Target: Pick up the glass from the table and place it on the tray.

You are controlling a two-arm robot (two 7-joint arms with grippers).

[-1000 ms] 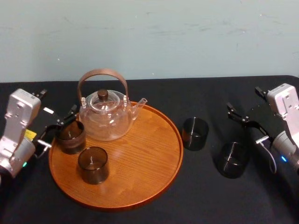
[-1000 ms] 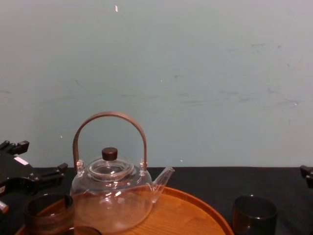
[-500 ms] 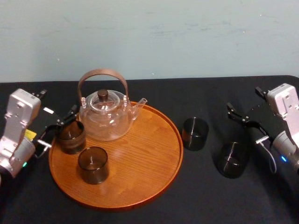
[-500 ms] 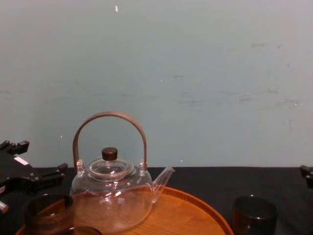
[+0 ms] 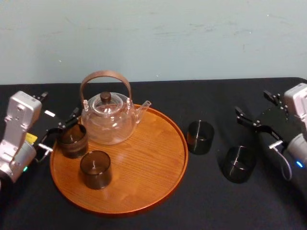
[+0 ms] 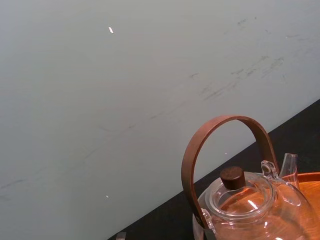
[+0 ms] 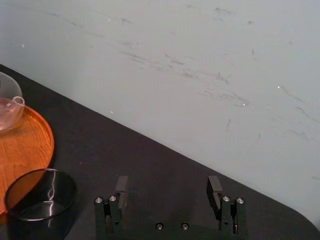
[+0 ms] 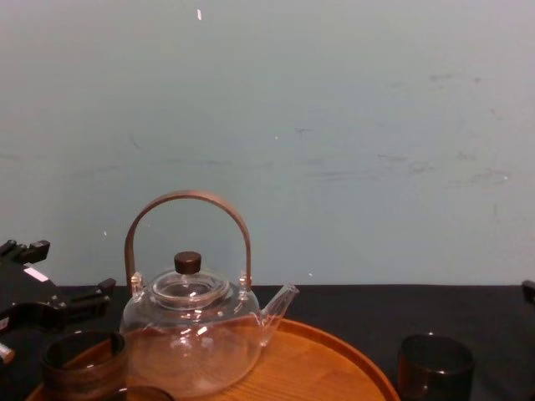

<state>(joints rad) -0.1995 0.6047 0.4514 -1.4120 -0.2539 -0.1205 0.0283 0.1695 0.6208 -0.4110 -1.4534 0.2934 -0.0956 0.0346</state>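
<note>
The released right gripper (image 7: 167,189) is being aimed (left gripper (image 5: 58,130) idling, spread, by the tray (image 5: 144,158)); the nearest glass (image 5: 238,164) should be straddled squarely.

Grained wood tray (image 5: 144,167), matt black cloth table (image 5: 206,191)

- From the head I look down over the whole tray (image 5: 153,160).
- My chest camera sits low, close, facing the far wall (image 8: 334,125).
- Both, and my left wrist, share the teapot (image 5: 108,122).
</note>
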